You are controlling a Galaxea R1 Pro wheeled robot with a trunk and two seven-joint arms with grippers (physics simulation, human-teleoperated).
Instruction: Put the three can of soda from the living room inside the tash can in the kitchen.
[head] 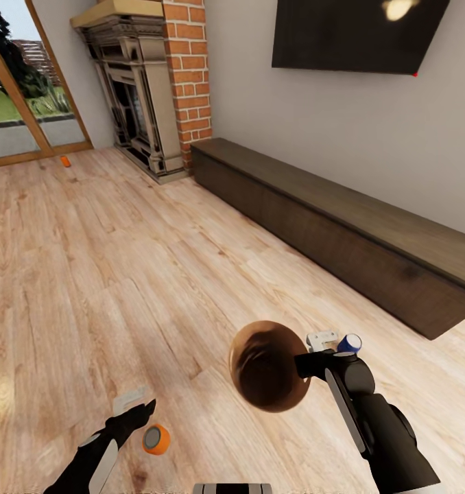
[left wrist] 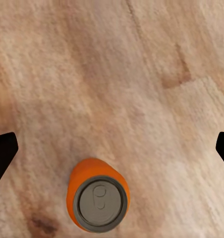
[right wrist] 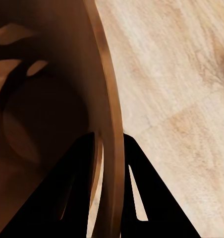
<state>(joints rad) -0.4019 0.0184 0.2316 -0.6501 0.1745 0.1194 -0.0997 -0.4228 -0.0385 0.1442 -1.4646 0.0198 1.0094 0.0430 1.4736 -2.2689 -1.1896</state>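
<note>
I am in the living room. An orange can of soda (head: 156, 439) (left wrist: 98, 201) stands upright on the wood floor, just beside my left gripper (head: 140, 412) (left wrist: 112, 148). That gripper is open, its fingertips (left wrist: 3, 153) wide apart and above the can. My right gripper (head: 304, 363) (right wrist: 108, 173) is shut on the rim of the copper-brown tash can (head: 268, 367) (right wrist: 52, 99), which is held tilted with its dark inside facing me. A dark blue can (head: 349, 342) shows just past the right wrist. Another orange can (head: 65, 161) lies far off by the glass door.
A long low dark-wood cabinet (head: 342, 233) runs along the right wall under a black television (head: 356, 34). The brick fireplace (head: 147, 89) stands in the far corner, beside a glass door (head: 20, 103). Light wood floor stretches between me and them.
</note>
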